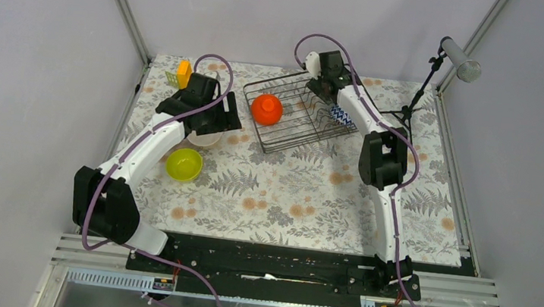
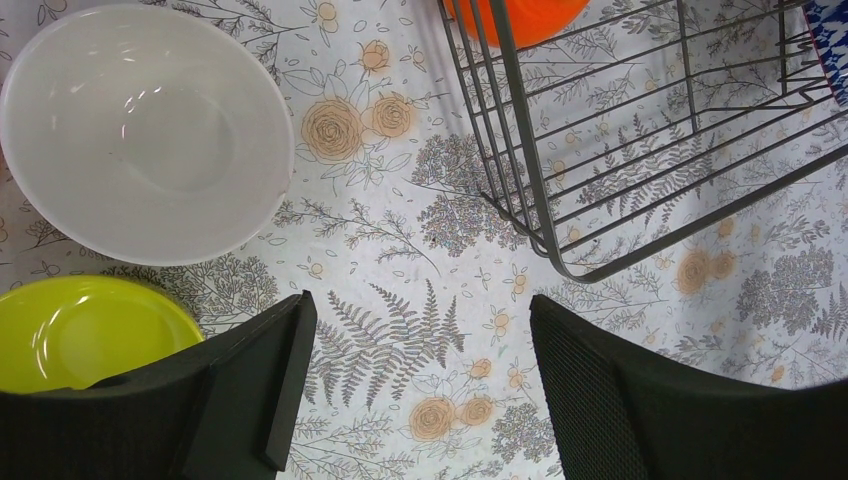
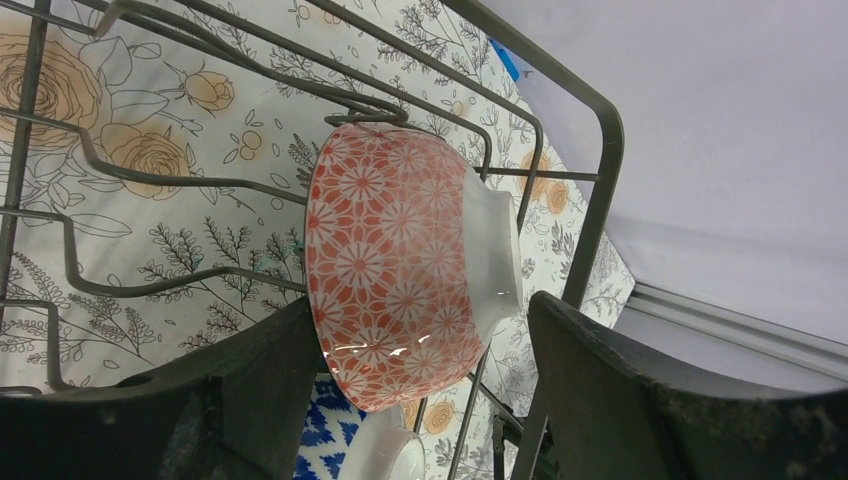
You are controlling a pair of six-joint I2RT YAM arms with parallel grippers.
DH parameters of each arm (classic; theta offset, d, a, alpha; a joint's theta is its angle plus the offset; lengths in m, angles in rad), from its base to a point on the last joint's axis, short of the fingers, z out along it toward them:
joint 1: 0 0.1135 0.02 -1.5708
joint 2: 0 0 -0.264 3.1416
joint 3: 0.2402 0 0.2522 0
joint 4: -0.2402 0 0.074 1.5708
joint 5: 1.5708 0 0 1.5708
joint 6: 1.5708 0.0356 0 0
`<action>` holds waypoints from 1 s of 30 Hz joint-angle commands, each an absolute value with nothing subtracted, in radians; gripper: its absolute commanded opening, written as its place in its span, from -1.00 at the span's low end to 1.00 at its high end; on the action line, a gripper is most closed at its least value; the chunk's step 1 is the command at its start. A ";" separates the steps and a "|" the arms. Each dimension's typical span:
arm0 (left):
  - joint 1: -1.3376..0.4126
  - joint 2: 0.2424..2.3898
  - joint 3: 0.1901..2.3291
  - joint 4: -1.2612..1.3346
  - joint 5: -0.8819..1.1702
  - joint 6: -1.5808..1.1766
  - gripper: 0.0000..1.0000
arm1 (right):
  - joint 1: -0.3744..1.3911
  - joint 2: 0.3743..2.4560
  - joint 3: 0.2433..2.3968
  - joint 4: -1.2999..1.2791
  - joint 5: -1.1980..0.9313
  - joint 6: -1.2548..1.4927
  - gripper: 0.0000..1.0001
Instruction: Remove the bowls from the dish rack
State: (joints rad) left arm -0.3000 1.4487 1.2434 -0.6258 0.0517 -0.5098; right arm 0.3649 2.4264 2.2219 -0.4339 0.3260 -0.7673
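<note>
Pink bowl (image 3: 400, 265) stands on edge at far right of rack (image 3: 598, 205), blue bowl (image 3: 330, 435) beside it. Right gripper (image 3: 420, 305) straddles it, spread wide. Best: centre, close firmly, lift clear of prongs. Left gripper (image 2: 420, 302) spread, empty, over table.

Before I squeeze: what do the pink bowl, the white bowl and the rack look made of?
The pink bowl looks like glazed ceramic: it is glossy, with sharp highlights over the printed pattern. The white bowl is smooth and shiny, either ceramic or hard plastic; the look leaves it open. The rack is thin dark wire, likely coated metal, with a dull sheen.
</note>
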 commanded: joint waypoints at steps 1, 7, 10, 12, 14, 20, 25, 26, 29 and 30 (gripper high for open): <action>-0.301 1.442 1.273 -0.569 0.063 -0.513 0.66 | 0.372 2.371 2.205 -0.359 0.401 -0.798 0.57; -0.301 1.441 1.270 -0.562 0.066 -0.516 0.65 | 0.397 2.333 2.111 -0.260 0.474 -0.844 0.39; -0.301 1.437 1.266 -0.557 0.066 -0.518 0.65 | 0.412 2.319 2.066 -0.204 0.509 -0.873 0.35; -0.300 1.432 1.262 -0.554 0.066 -0.518 0.65 | 0.420 2.311 2.044 -0.172 0.535 -0.892 0.32; -0.301 1.429 1.255 -0.552 0.066 -0.518 0.64 | 0.425 2.309 2.030 -0.149 0.557 -0.904 0.26; -0.300 1.416 1.239 -0.543 0.065 -0.518 0.64 | 0.439 2.302 2.001 -0.113 0.620 -0.929 0.15; -0.300 1.418 1.236 -0.538 0.069 -0.519 0.64 | 0.441 2.284 1.972 -0.100 0.647 -0.944 0.17; -0.301 1.418 1.235 -0.536 0.070 -0.519 0.64 | 0.441 2.282 1.970 -0.100 0.653 -0.946 0.17; -0.301 1.419 1.236 -0.537 0.071 -0.517 0.64 | 0.442 2.276 1.968 -0.101 0.661 -0.949 0.21; -0.300 1.418 1.237 -0.537 0.071 -0.517 0.65 | 0.442 2.274 1.965 -0.102 0.663 -0.949 0.26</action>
